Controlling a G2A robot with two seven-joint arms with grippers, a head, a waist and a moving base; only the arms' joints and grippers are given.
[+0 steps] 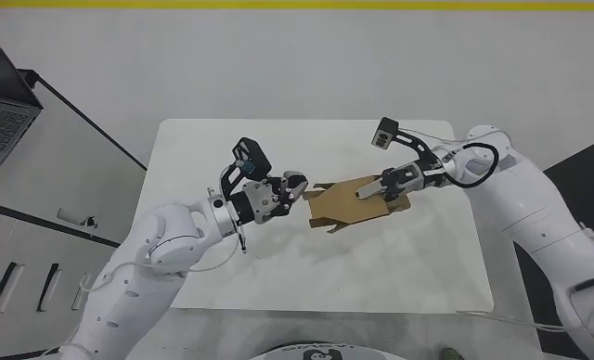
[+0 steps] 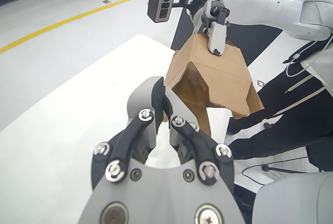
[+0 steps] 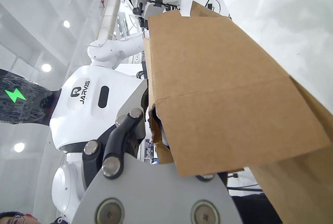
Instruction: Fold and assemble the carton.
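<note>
While the right gripper [image 1: 376, 187] clamps the opened-out carton [image 1: 353, 204] above the table [image 1: 418, 276], the left gripper [image 1: 295, 186], pinched narrow, sits just before its open end. The flaps [image 2: 242, 105] there look unfolded, so closing remains.

No legible text, label or number, seemingly, on the carton [image 1: 357, 202] or table [image 1: 371, 267].

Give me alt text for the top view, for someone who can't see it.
A partly folded brown carton is held over a white table between two robot arms; the right gripper grips one end, the left gripper is closed just short of the other.
</note>
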